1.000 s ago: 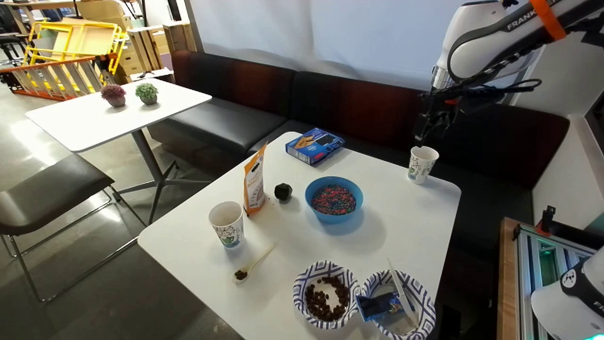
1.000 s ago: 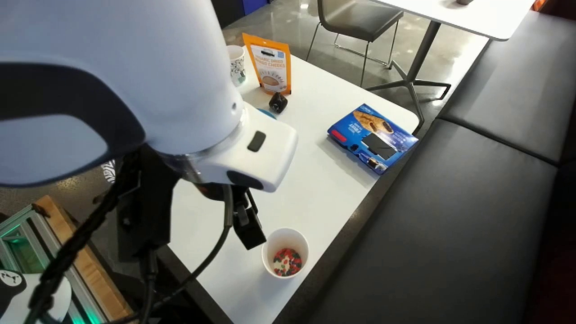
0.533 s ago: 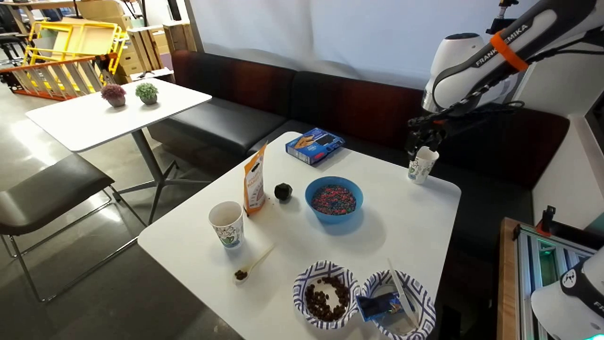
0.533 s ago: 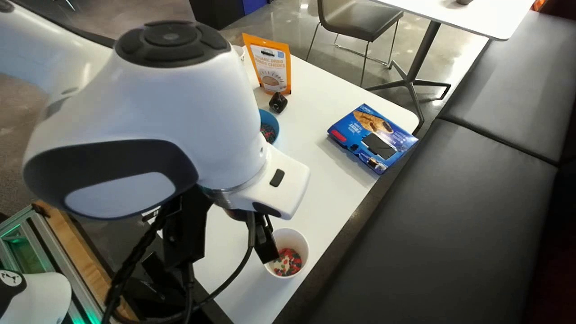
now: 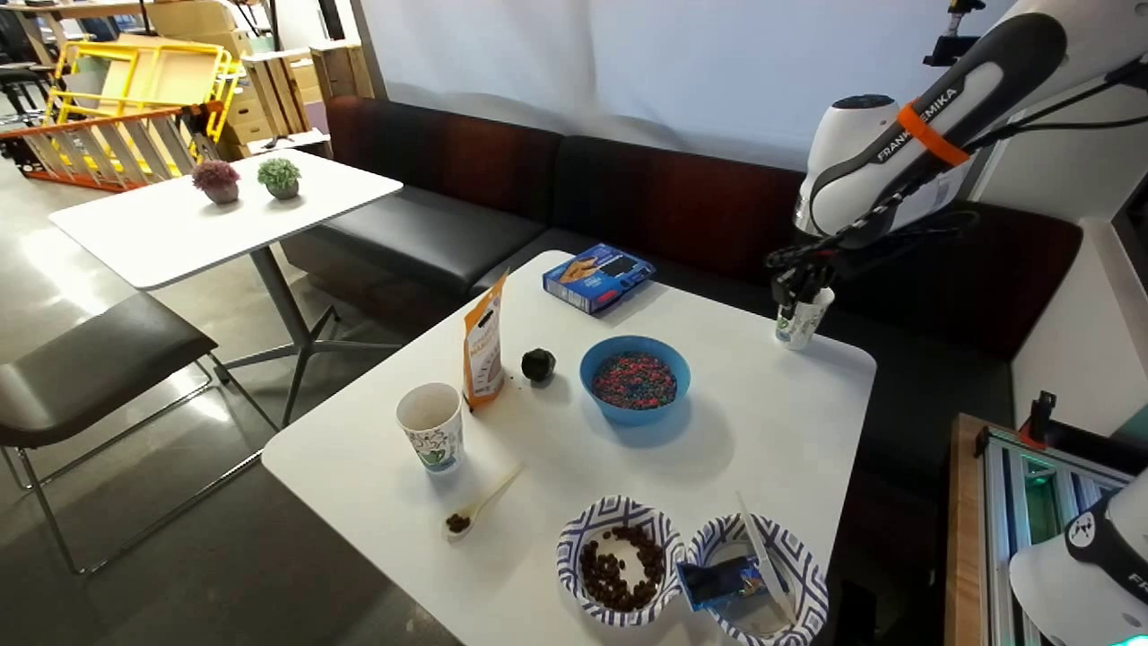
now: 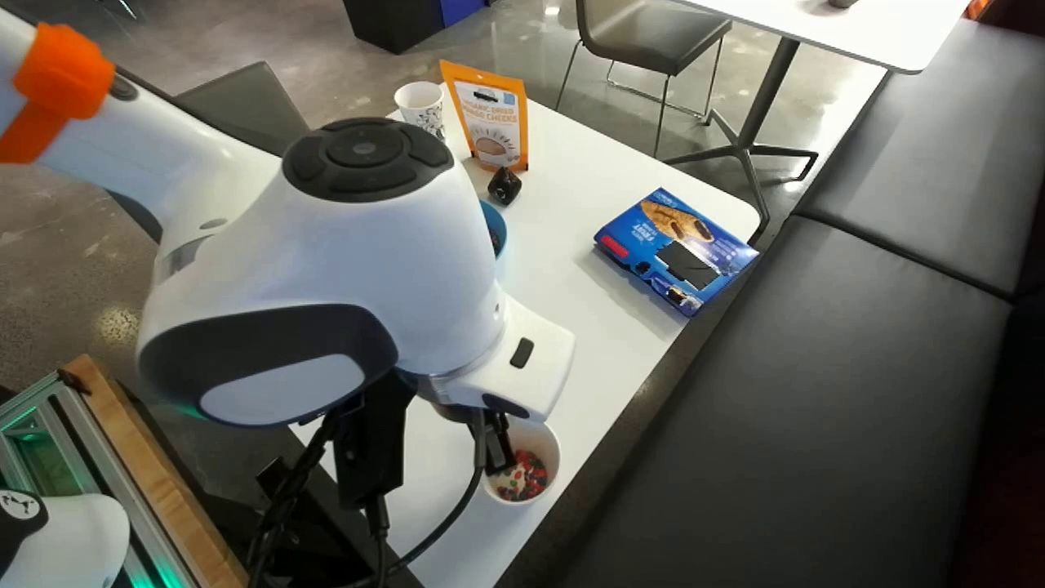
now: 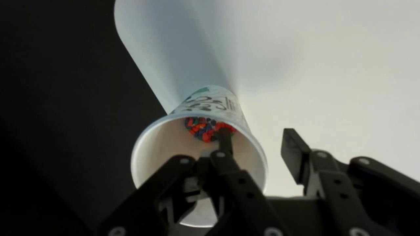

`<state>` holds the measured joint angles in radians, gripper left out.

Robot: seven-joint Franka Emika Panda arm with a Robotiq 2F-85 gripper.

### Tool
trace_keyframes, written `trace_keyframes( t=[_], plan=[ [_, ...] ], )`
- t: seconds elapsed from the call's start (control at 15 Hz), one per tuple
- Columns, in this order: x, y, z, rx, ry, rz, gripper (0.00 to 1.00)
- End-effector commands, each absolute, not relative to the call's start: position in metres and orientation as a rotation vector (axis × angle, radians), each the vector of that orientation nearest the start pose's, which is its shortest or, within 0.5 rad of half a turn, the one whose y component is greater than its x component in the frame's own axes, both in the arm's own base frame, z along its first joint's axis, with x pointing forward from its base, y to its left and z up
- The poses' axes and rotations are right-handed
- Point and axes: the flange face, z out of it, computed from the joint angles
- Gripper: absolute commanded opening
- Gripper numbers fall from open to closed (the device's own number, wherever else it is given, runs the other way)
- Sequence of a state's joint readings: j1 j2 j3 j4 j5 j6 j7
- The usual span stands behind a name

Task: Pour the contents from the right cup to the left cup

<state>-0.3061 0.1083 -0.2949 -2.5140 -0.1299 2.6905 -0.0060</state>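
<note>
Though white, swirl-patterned right cup (image 7: 178,142).

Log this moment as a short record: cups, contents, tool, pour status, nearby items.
Right cup: upright on the white table
Contents: small red and dark pieces inside it
Left cup: upright, beside the orange pouch
Tool: open, one finger over the right cup's opening, one outside
Pour: not yet done
Nearby: blue bowl, blue box, spoon

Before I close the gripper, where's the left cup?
In an exterior view, the left cup stands upright on the left side of the nearer white table, just left of the orange-and-white pouch, with the spoon in front of it.
</note>
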Motion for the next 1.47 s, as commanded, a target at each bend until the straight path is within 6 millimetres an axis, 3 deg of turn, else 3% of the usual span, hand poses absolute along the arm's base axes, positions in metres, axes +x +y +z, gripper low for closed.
trace_keyframes(
  t=[0.0,0.13,0.4,0.73,1.07,1.4],
  plan=[
    [0.394,-0.272,0.241,-3.182,0.75,-0.076,0.13],
    [0.393,-0.271,0.244,-3.18,0.757,-0.07,0.01],
    [0.391,-0.265,0.261,-3.187,0.743,-0.078,0.01],
    [0.393,-0.236,0.298,-3.228,0.624,-0.076,0.01],
    [0.396,-0.188,0.332,-3.274,0.43,-0.017,0.01],
    [0.402,-0.119,0.36,-3.306,0.144,0.002,0.01]
  ],
)
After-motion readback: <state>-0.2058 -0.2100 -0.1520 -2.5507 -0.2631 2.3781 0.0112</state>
